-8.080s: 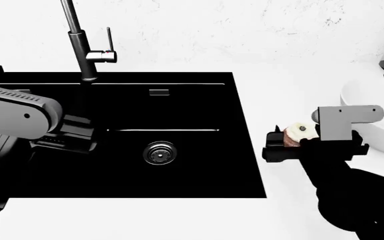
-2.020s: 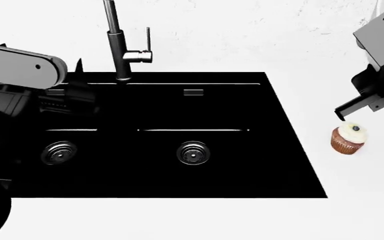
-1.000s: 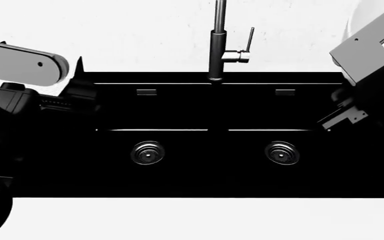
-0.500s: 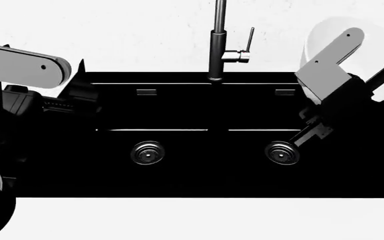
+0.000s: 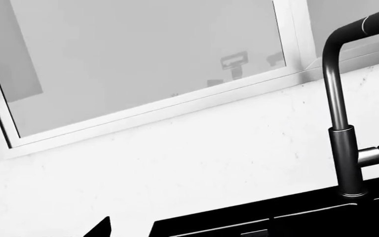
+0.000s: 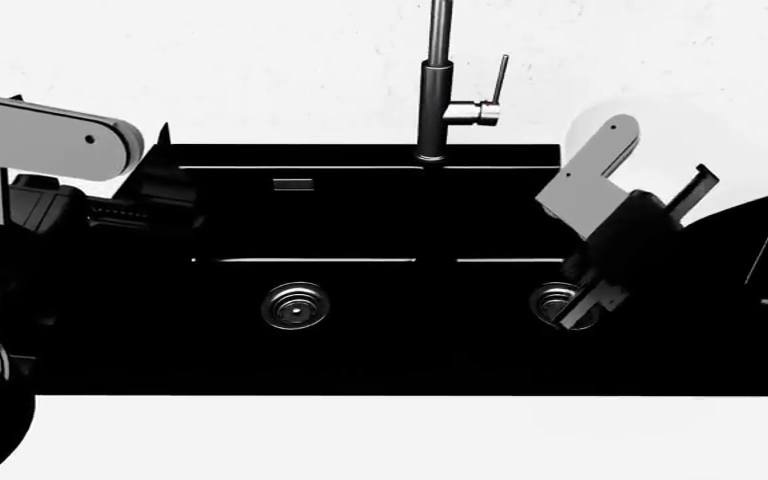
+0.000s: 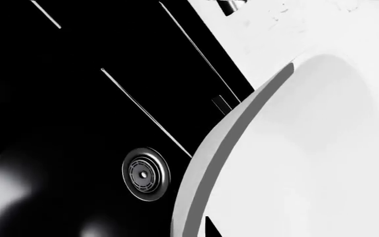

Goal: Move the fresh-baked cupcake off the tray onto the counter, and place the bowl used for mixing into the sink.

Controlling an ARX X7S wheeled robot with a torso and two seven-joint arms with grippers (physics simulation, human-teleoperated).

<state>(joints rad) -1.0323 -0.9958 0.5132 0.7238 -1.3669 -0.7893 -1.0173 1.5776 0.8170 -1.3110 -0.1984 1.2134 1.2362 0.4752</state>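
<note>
One white bowl (image 7: 308, 148) above black sink (image 7: 57, 98), right end effector (image 6: 631, 250) alongside

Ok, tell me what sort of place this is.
Most likely a kitchen, rendered in simulation: a black double-basin sink with round metal drains, a tall grey faucet behind it, a speckled white counter, and a window above the wall.

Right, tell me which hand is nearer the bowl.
The right. Its hand is at the bowl, which fills the right wrist view above the sink's right-hand drain. The left hand sits over the sink's far left end, away from it.
</note>
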